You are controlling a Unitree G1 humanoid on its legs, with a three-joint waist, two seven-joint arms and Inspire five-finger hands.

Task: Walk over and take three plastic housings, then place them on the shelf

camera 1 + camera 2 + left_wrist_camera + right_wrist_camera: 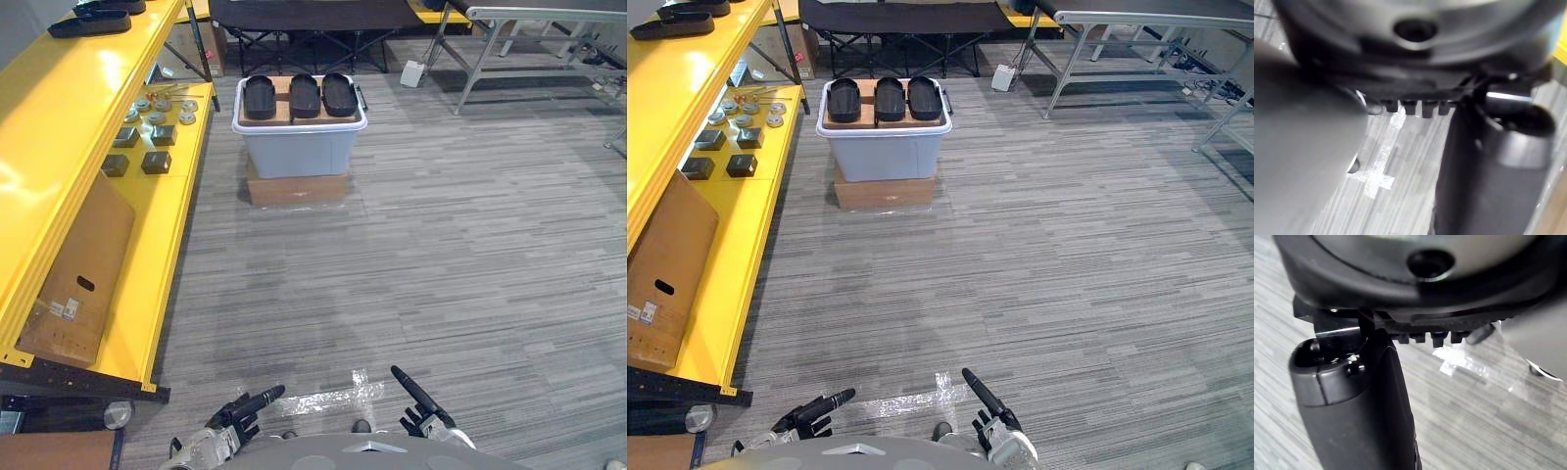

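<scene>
Workshop or test lab, probably industrial. Left: long yellow shelving (pixel 69 108) carrying small metal parts (pixel 157 106). Far: grey tote (pixel 299 147) on a cardboard box (pixel 297 188), metal-framed table (pixel 549 13) far right; grey striped flooring (pixel 470 255) with a tape cross (pixel 333 397) near.

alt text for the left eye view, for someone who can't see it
Three black plastic housings lie side by side atop a grey bin ahead, with a yellow shelf along the left. The left hand and right hand show low in front, open and holding nothing.
</scene>
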